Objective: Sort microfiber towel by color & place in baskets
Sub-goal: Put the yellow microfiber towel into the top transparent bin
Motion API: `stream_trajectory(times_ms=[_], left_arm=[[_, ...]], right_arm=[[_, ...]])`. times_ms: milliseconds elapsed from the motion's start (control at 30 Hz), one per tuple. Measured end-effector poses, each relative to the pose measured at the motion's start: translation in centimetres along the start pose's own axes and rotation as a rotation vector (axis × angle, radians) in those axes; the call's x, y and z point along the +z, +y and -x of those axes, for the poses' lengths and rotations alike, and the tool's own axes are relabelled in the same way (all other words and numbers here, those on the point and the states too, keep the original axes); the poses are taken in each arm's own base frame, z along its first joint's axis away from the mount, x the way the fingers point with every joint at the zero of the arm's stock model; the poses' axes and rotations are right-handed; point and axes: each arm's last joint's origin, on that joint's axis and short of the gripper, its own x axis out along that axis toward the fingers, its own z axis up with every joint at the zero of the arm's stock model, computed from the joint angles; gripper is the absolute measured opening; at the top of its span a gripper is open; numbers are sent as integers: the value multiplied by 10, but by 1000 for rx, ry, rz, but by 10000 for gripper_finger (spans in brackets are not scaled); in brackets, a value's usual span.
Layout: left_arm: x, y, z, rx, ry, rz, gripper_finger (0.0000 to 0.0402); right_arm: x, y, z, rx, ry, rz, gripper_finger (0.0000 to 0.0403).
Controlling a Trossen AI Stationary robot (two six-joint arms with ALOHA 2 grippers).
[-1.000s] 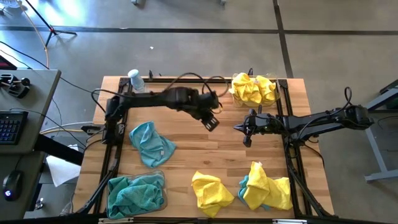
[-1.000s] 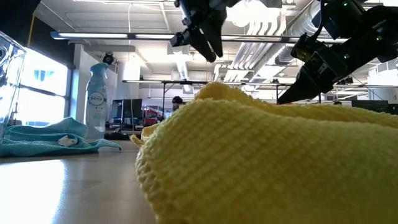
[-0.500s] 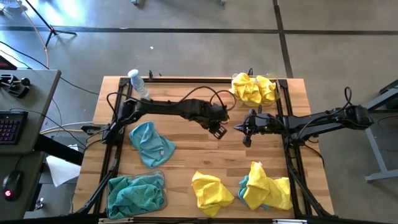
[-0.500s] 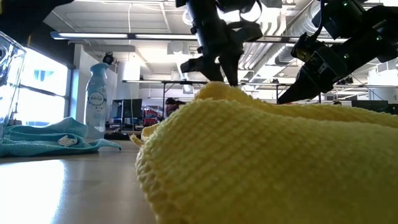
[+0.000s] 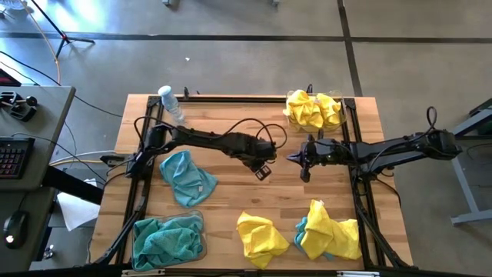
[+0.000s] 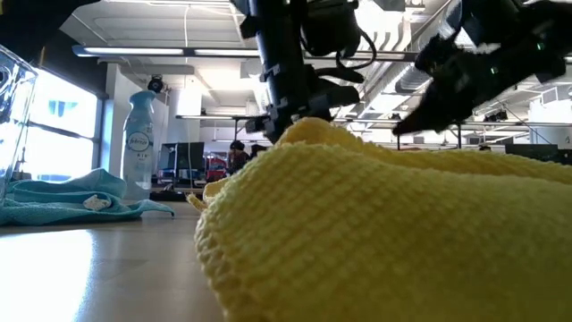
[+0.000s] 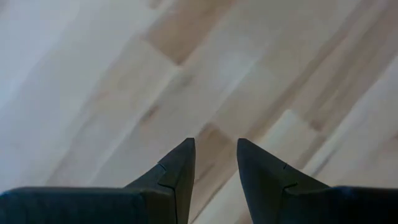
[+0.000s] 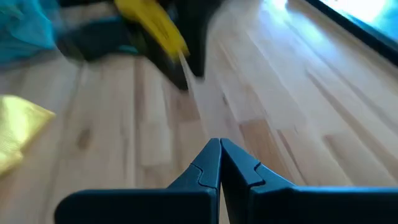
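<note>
Left gripper (image 5: 262, 171) hangs part-open and empty over your bare table (image 5: 231, 181); right gripper (image 5: 295, 158) is closed, empty. A yellow towel (image 6: 384, 237) fills your low view, blocking the table beyond.

Bright overhead light; low view backlit; right wrist view motion-blurred.

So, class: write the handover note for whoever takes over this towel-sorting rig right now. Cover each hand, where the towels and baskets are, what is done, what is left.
Left hand: open, empty, over bare wood mid-table.
Right hand: shut, empty, waiting just to the right of the left hand.
Done: yellow towels fill the far-right basket; teal towels lie in the near-left basket.
Left: loose teal towel at left; loose yellow towel near front centre; mixed yellow-over-teal pile at front right.
An air-freshener bottle stands at the far-left corner.
</note>
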Motion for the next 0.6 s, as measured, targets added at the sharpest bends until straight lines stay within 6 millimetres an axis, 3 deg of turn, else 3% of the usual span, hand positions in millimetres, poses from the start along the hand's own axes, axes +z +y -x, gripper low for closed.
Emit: stream_trajectory(times_ms=[200, 367, 500, 600], left_arm=[[-27, 12, 2, -68, -57, -10, 108], [-56, 39, 21, -124, -136, -6, 108], [-76, 62, 38, -204, -211, 14, 108], [-87, 74, 51, -247, -260, 32, 108]], right_arm=[[64, 24, 15, -125, 115, 71, 0], [118, 44, 34, -178, 304, -136, 0], [134, 61, 46, -272, 508, -353, 0], [132, 78, 53, -354, 640, -489, 2]])
